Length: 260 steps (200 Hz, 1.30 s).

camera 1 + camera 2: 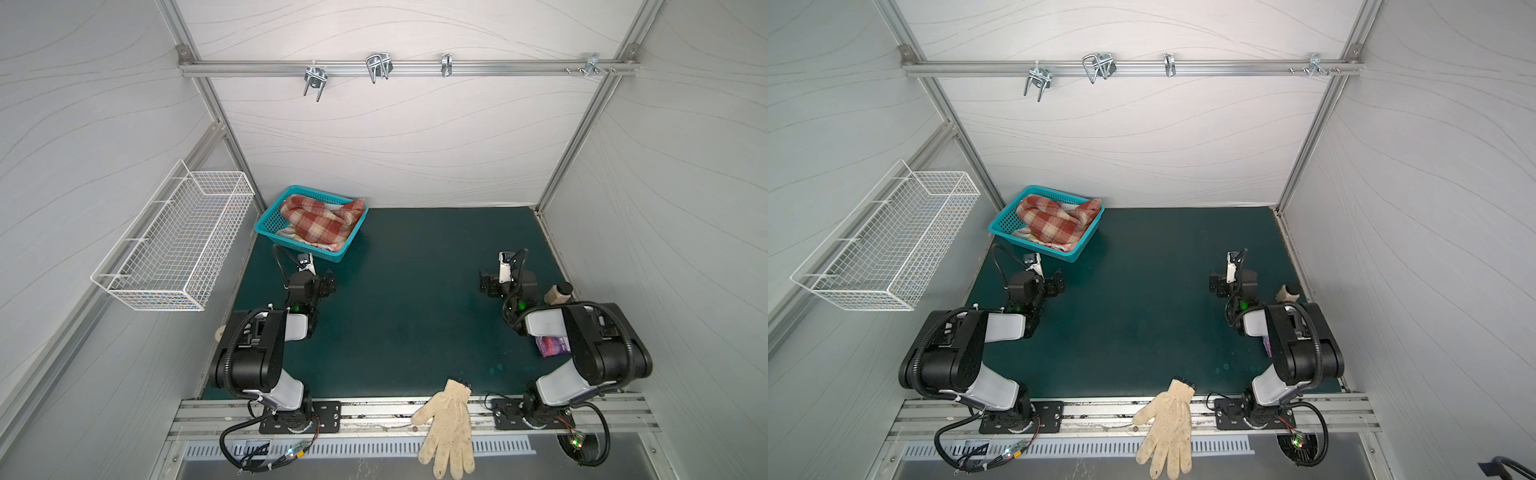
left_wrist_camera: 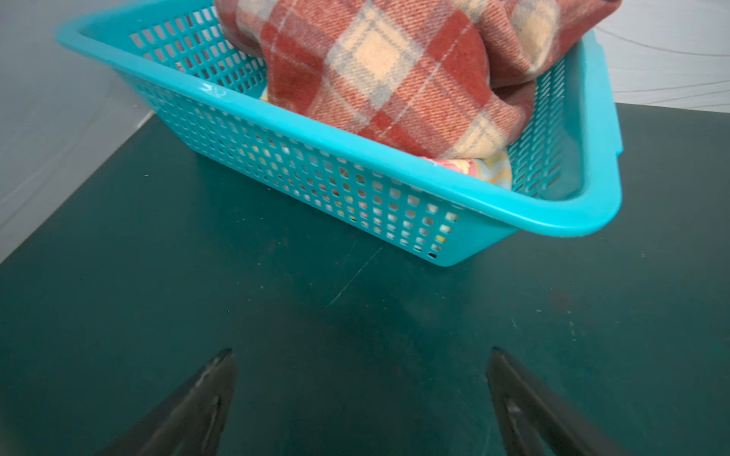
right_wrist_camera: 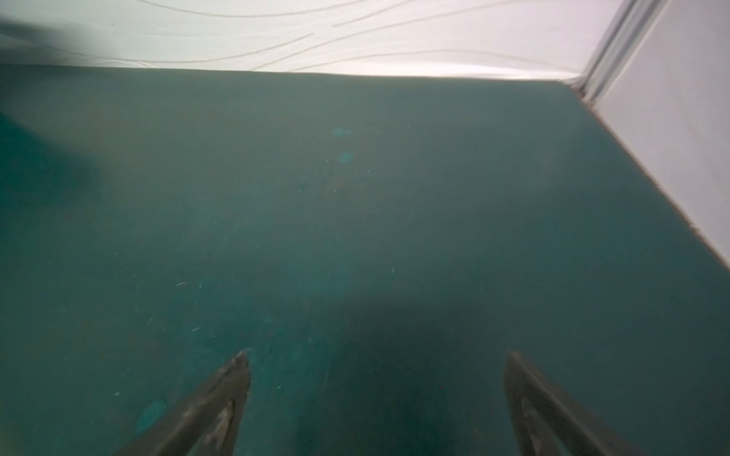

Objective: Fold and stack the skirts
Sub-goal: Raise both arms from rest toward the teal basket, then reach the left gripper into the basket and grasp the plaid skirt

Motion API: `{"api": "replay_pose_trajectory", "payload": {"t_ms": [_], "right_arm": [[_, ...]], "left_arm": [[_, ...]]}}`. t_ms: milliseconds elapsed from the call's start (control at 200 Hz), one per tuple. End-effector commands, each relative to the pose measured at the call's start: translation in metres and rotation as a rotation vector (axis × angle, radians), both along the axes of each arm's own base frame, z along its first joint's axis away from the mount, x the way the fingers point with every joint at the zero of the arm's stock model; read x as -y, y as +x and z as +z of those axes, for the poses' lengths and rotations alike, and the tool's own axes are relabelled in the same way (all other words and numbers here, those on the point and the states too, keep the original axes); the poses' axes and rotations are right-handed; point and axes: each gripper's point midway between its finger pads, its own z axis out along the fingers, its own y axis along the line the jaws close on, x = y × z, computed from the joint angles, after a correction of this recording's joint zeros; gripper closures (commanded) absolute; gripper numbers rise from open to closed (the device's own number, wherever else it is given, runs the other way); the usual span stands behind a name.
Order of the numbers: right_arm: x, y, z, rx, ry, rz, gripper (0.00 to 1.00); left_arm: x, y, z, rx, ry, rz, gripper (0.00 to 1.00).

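- Left wrist view: my left gripper [image 2: 360,351] has its jaws spread wide above the dark green mat [image 2: 276,316]. It points at the teal basket [image 2: 355,147] just ahead and does not touch it.
- The plaid skirt [image 2: 395,79], rust-red and cream, lies bunched in that basket, heaped above its rim.
- The floral skirt [image 2: 488,169], pale yellow with pink, lies under the plaid one. Only a corner and bits seen through the basket's holes show.
- In both top views the basket stands at the mat's far left corner, just beyond my left gripper.
- Right wrist view: my right gripper [image 3: 378,353] is spread wide too, over bare mat on the right side, well apart from the basket.
- A cream knitted glove [image 1: 446,419] lies over the mat's near edge, well apart from both grippers.
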Motion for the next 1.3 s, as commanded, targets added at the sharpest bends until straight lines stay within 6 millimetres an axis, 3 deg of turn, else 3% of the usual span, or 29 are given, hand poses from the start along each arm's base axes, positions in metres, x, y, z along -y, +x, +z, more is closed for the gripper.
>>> {"api": "replay_pose_trajectory", "payload": {"t_ms": [0,195,360,550,780,936,1161,1296], "right_arm": [[0.015,-0.003,0.033,0.086,-0.074,-0.129,0.01],[0.0,-0.019,0.068,0.096,-0.045,-0.109,0.01],[-0.008,-0.036,0.102,0.13,0.074,-0.072,0.01],[-0.022,-0.051,0.134,0.168,0.176,-0.009,0.01],[-0.035,-0.052,0.149,0.027,0.275,-0.003,0.01],[-0.05,-0.046,0.153,-0.037,0.314,0.033,0.01],[-0.076,-0.035,0.13,-0.185,0.299,0.091,0.01],[-0.085,-0.03,0.126,-0.185,0.306,0.114,0.01]], "left_arm": [[-0.016,-0.003,0.031,0.102,0.028,0.105,0.01],[-0.021,-0.019,0.051,0.088,-0.013,0.164,0.01],[-0.016,-0.026,0.082,0.096,-0.036,0.134,0.01],[-0.01,-0.034,0.09,-0.048,-0.174,0.185,0.01],[0.02,-0.016,0.111,-0.124,-0.4,0.144,0.01],[0.037,0.007,0.126,-0.169,-0.476,0.145,0.01],[0.037,0.048,0.138,-0.188,-0.521,0.234,0.01],[0.038,0.074,0.124,-0.224,-0.514,0.248,0.01]]}}
